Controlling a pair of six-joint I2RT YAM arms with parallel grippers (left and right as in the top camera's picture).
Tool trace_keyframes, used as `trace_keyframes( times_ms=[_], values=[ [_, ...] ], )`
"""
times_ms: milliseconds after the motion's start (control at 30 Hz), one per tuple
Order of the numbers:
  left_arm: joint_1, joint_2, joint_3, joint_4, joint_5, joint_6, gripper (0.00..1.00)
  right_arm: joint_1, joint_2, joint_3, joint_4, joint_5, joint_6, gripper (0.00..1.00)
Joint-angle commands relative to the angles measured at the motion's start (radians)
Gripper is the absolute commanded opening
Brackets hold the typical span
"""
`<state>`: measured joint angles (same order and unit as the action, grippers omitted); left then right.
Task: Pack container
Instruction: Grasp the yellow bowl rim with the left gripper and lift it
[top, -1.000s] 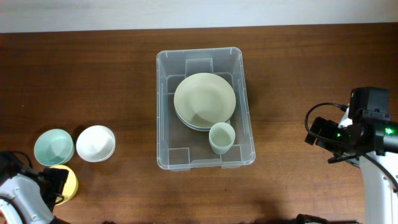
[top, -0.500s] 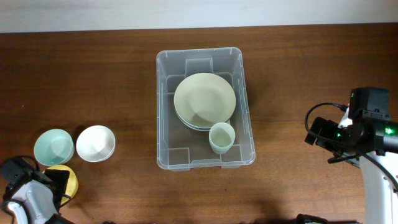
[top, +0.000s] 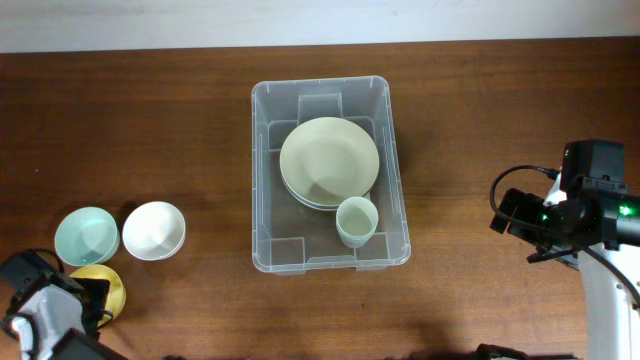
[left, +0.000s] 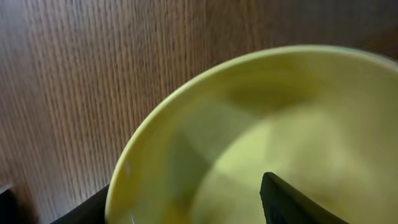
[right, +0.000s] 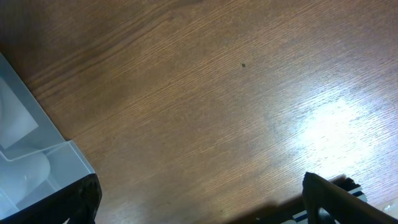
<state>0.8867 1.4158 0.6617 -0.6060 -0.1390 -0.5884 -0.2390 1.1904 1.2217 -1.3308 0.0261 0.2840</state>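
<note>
Bowl (left: 249, 124) rim between fingers (left: 292, 202) of left hand (left: 186, 186), grip unclear, right hand (right: 199, 183) spread wide.

Wooden table (top: 150, 120) bears container (top: 259, 200), mint bowl (top: 86, 236), white bowl (top: 153, 230), yellow bowl (top: 108, 285).

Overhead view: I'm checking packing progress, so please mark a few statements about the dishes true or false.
1. The container holds stacked plates and a cup. True.
2. The white bowl sits inside the container. False: it is on the table, to the left of the container.
3. Three bowls lie outside the container. True.
4. The cup is upside down. False: its mouth faces up.
5. The left fingers straddle the rim of the yellow bowl. True.
</note>
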Motion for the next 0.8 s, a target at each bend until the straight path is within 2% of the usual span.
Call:
trace_keyframes(
  times_ms=[0, 67, 100, 167, 200, 400, 533, 767],
  values=[
    [0.006, 0.034, -0.012, 0.004, -0.011, -0.003, 0.66, -0.004, 0.001, -0.002, -0.004, 0.013, 0.0, 0.99],
    [0.006, 0.034, -0.012, 0.004, -0.011, -0.003, 0.63, -0.003, 0.001, -0.002, -0.004, 0.013, 0.0, 0.99],
    [0.006, 0.033, -0.012, 0.004, -0.01, -0.003, 0.58, -0.003, 0.001, -0.002, -0.004, 0.013, 0.0, 0.99],
    [0.006, 0.033, -0.012, 0.003, -0.007, -0.002, 0.34, -0.003, 0.001, -0.002, -0.004, 0.013, 0.0, 0.99],
    [0.006, 0.033, -0.012, 0.002, -0.007, -0.002, 0.27, -0.003, 0.001, -0.002, -0.004, 0.013, 0.0, 0.99],
    [0.006, 0.033, -0.012, -0.008, -0.007, -0.002, 0.01, -0.003, 0.001, -0.002, -0.004, 0.013, 0.0, 0.99],
    [0.006, 0.031, -0.006, -0.025, 0.011, -0.002, 0.01, -0.003, 0.001, -0.002, -0.003, 0.013, 0.0, 0.99],
    [0.005, -0.085, 0.054, -0.13, 0.155, 0.021, 0.01, -0.003, 0.001, -0.002, 0.003, 0.013, 0.0, 0.99]
  ],
)
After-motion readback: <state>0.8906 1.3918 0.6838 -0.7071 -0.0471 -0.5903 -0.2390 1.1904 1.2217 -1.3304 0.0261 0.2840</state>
